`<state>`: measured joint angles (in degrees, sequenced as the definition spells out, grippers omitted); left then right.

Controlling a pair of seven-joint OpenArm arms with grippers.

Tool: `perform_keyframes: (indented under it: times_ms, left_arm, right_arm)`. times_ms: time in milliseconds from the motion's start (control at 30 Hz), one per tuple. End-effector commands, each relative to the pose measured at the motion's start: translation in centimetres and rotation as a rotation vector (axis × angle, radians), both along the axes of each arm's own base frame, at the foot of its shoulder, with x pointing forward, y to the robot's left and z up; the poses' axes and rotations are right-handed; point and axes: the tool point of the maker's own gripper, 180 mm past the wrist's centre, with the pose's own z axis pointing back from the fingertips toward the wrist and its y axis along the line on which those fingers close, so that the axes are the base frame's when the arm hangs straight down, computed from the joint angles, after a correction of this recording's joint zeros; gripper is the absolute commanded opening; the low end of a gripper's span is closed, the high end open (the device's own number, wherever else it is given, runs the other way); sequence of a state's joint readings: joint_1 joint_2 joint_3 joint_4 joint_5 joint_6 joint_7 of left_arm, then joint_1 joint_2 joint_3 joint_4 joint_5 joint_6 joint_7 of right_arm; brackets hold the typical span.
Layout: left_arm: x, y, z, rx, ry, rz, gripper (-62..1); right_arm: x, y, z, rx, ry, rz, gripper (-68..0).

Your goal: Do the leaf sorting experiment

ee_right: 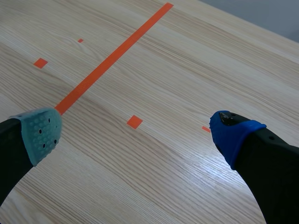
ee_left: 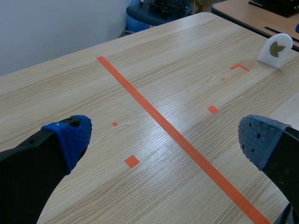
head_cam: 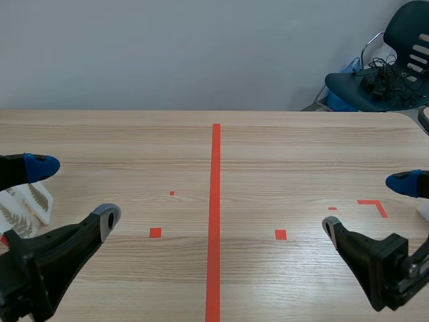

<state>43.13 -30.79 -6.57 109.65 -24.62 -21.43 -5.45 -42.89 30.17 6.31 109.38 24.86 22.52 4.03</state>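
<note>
Both grippers are spread wide open, nothing between the fingers. The left gripper (head_cam: 74,193) has bumpy, dotted rubbery pads (ee_left: 71,134), one bright blue and one greyer. The right gripper (ee_right: 135,133) has a blue pad and a pale grey-green one.

Just beside the left gripper's outer finger sit white cards (head_cam: 28,206) with feathery fern leaves on them, partly hidden by the arm. Well ahead of the left fingers, over on the right arm's side, a small round-topped card (ee_left: 275,48) stands upright with a dark olive leaf shape on it.

Under the fingers is a pale wood-grain table (head_cam: 281,154), smooth with a slight sheen. An orange-red tape line (head_cam: 215,201) runs between the grippers. Beyond the table are a plain pale wall (head_cam: 167,47) and a dark blue chair (head_cam: 395,90) with tangled cables (head_cam: 379,70) on its seat.
</note>
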Motion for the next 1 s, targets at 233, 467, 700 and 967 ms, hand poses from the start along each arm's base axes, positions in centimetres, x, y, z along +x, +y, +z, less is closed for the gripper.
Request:
perform_keyframes:
  times_ms: [233, 467, 700, 967]
  left_arm:
    - [0.23, -0.14, 0.87, -0.035, -0.027, 0.018, 1.4]
    - [0.23, -0.14, 0.87, -0.035, -0.026, 0.017, 1.4]
    - [0.23, -0.14, 0.87, -0.035, -0.026, 0.017, 1.4]
    - [0.23, -0.14, 0.87, -0.035, -0.026, 0.017, 1.4]
  right_arm:
    - [0.9, 0.15, 1.69, 0.016, -0.066, 0.006, 0.4]
    - [0.89, 0.15, 1.67, 0.016, -0.065, 0.006, 0.4]
    - [0.87, 0.13, 1.56, 0.012, -0.06, 0.006, 0.4]
    - [0.87, 0.13, 1.56, 0.012, -0.06, 0.006, 0.4]
